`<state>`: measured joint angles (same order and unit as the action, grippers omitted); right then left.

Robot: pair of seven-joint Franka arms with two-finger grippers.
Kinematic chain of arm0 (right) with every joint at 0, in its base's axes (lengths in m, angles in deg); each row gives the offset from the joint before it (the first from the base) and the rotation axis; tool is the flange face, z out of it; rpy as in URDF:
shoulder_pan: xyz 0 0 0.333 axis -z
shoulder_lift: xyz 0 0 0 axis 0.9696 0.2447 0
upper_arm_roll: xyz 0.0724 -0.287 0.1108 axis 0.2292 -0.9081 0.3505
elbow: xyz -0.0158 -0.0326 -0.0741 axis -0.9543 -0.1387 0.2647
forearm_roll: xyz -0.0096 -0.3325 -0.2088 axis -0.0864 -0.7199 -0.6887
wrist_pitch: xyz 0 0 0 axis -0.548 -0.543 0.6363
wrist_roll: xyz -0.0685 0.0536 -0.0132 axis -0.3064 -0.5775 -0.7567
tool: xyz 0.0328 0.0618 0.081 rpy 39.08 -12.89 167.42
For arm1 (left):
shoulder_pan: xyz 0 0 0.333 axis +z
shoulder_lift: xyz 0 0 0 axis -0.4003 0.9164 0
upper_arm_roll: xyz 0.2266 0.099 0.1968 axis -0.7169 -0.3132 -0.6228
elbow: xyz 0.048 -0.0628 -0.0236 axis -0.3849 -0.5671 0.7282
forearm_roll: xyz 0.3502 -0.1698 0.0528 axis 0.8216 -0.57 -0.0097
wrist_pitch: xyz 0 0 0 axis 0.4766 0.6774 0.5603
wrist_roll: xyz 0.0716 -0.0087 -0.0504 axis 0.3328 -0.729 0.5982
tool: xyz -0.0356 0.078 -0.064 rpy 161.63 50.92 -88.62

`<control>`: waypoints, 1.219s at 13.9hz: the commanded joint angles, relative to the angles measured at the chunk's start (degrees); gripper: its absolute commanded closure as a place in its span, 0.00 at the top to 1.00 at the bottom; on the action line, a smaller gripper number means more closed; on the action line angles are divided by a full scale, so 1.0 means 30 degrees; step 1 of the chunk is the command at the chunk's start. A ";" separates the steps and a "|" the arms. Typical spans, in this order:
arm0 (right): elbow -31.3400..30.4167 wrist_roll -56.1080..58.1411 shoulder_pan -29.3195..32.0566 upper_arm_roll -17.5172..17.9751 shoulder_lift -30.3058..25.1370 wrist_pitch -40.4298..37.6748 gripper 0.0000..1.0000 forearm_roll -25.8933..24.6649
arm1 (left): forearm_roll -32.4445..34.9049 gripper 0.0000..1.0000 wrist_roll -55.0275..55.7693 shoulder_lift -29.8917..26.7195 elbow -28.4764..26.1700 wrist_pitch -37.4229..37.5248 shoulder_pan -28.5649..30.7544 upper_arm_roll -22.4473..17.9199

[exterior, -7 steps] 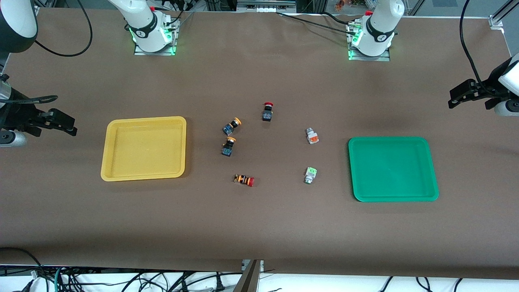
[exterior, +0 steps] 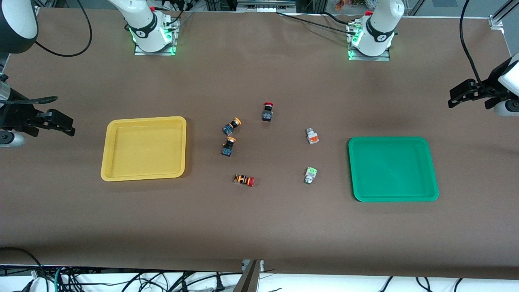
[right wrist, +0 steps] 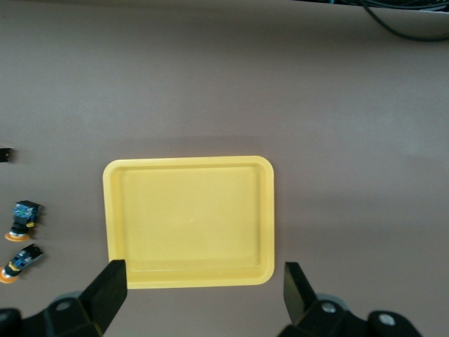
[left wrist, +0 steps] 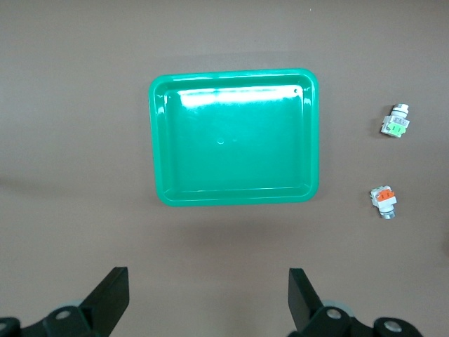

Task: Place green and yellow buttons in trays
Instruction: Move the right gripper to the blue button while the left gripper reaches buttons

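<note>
L hand (left wrist: 203, 298) hangs wide open, empty, over the tabletop (exterior: 259, 227) edge at the left arm's end, by the green tray (exterior: 432, 170). R hand (right wrist: 200, 295) likewise open w/ nothing, over the opposite edge by the yellow tray (exterior: 113, 172). Both look parked clear so the mid-tabletop stays in sight. Trays sit one per arm; between them lie two yellow-cap buttons (exterior: 230, 136), the orange-block button (exterior: 312, 136) and green-block button (exterior: 310, 174), none trayed. No readable labels.
</note>
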<state>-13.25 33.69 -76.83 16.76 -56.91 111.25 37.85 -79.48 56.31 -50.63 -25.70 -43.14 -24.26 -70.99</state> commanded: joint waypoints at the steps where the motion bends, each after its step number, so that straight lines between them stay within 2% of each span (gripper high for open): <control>1: 0.0814 -0.0326 -0.0226 0.0031 0.0410 -0.0401 0.99 -0.0355 | -0.0417 1.00 -0.0194 0.0273 0.0614 0.1302 -0.0012 -0.0067; 2: 0.0698 -0.0531 -0.0691 0.0032 0.0410 -0.0460 0.99 -0.0268 | -0.0417 1.00 -0.0252 0.0273 0.0585 0.1626 -0.0012 -0.0038; 4: 0.0463 -0.3298 -0.2124 0.0032 0.0381 -0.0926 0.99 -0.0326 | -0.0969 1.00 -0.0282 0.0506 0.0526 0.2794 -0.0070 -0.0008; 6: 0.0230 -0.5794 -0.3936 0.0032 0.0497 -0.0784 0.99 -0.0471 | -0.1530 1.00 -0.0078 0.1469 0.0438 0.4027 -0.0391 0.0283; 8: 0.0170 -0.7992 -0.5230 0.0032 0.1313 -0.0550 0.99 -0.0414 | -0.1560 1.00 0.0273 0.2844 0.0612 0.3944 -0.0685 0.1101; 11: -0.0121 -1.2176 -0.7398 0.0032 0.3042 0.1670 0.99 -0.0384 | -0.1647 1.00 0.1065 0.4486 0.0497 0.2076 -0.0919 0.1777; 13: -0.1084 -1.4294 -0.8425 0.0032 0.3659 0.3340 0.99 -0.0385 | -0.2638 1.00 0.1124 0.5862 0.0438 0.0728 -0.1037 0.2013; 15: -0.2489 -1.4624 -0.8780 0.0061 0.4012 0.5416 0.99 -0.0239 | -0.3811 1.00 0.1736 0.7006 0.0263 -0.0707 -0.1096 0.2042; 17: -0.3751 -1.4683 -0.9364 0.0061 0.4684 0.8112 0.99 -0.0121 | -0.3904 1.00 0.2819 0.8090 0.0145 -0.1938 -0.2029 0.2160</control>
<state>-20.35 -9.27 -103.63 17.39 -42.97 129.60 37.58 -90.07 61.44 -29.17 -25.92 -46.31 -27.88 -64.52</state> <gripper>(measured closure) 0.009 0.000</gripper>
